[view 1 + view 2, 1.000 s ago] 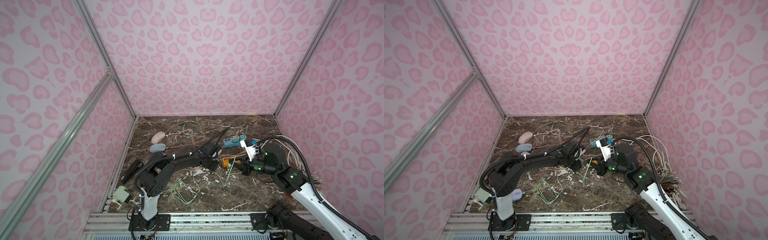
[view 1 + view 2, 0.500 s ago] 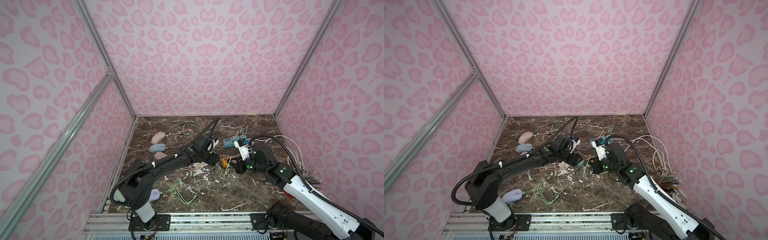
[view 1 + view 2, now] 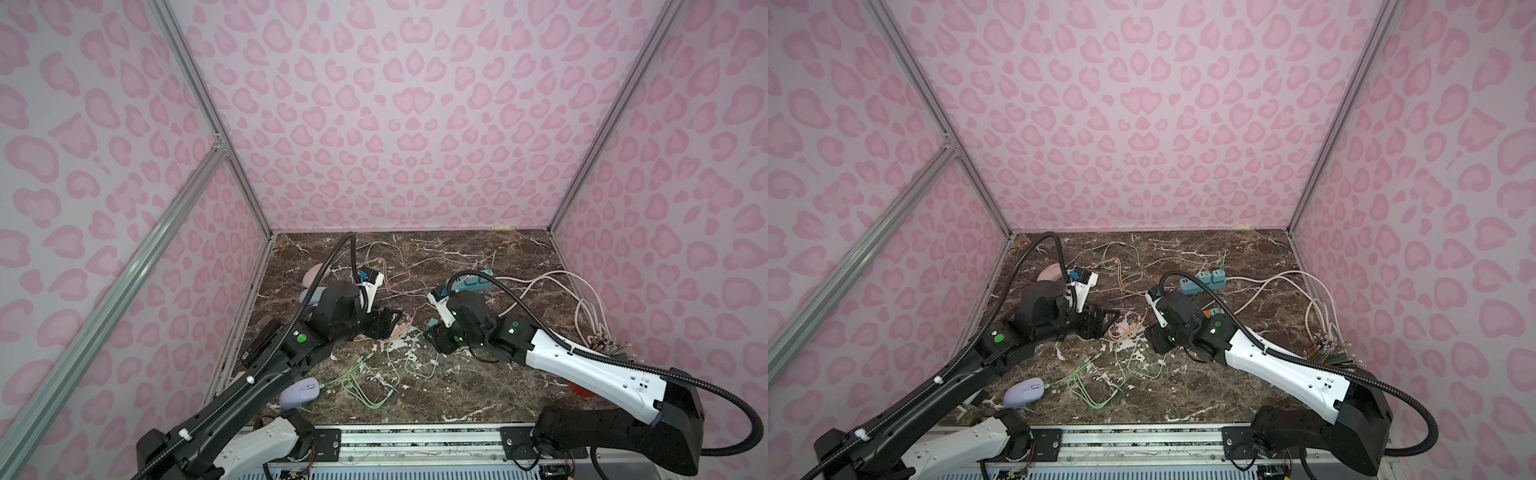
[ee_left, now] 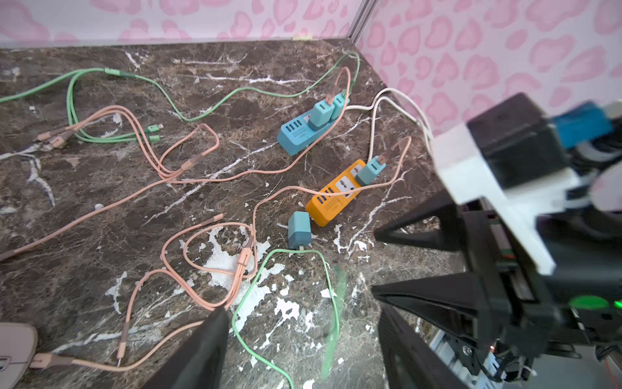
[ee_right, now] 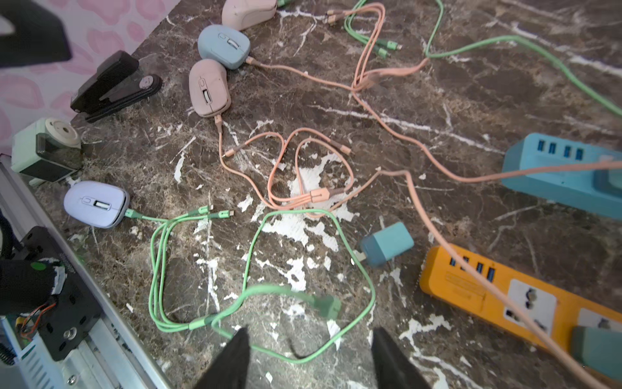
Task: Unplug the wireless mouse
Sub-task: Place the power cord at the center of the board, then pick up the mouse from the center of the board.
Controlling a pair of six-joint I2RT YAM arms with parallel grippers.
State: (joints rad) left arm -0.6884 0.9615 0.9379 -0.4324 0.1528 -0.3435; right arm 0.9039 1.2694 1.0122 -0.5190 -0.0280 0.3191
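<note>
- R tool (image 5: 308, 340): jaws wide, holding nothing. Green USB plug (image 5: 326, 304) shows blurred just ahead of the tips, gripped by neither finger as far as I can tell.
- L tool (image 3: 386, 326): also wide & empty, facing the R tool and near it over mid desk (image 5: 437, 101).
- Task thing, my read: lilac wireless mouse (image 5: 96, 203), on the L arm's side, near the front desk edge by the rail (image 3: 415, 434).
- Green cable (image 5: 262, 235) has its small connector seated in the mouse's nose. Its USB end looks free of the teal charger brick (image 5: 387, 244), which lies just beside the orange power strip (image 5: 471, 286), not in it.
- So prob. charger end done; mouse end not yet, if that counts.
- Risk 1: green loop lies right under both tools. A low move could hook it & drag the light mouse toward the edge.
- Risk 2: pulling on the cord, not the connector, w/o pinning the mouse. The mouse slides and the connector stays in.
- Risk 3: pink cable (image 5: 303, 168) loops lie against the green one. Pink mouse (image 5: 208, 89) & blue mouse (image 5: 223, 45) carry pink leads too, so it's easy to grab the wrong lead.
- Risk 4: tools are close together, so fingers may clash if both reach the same spot.
</note>
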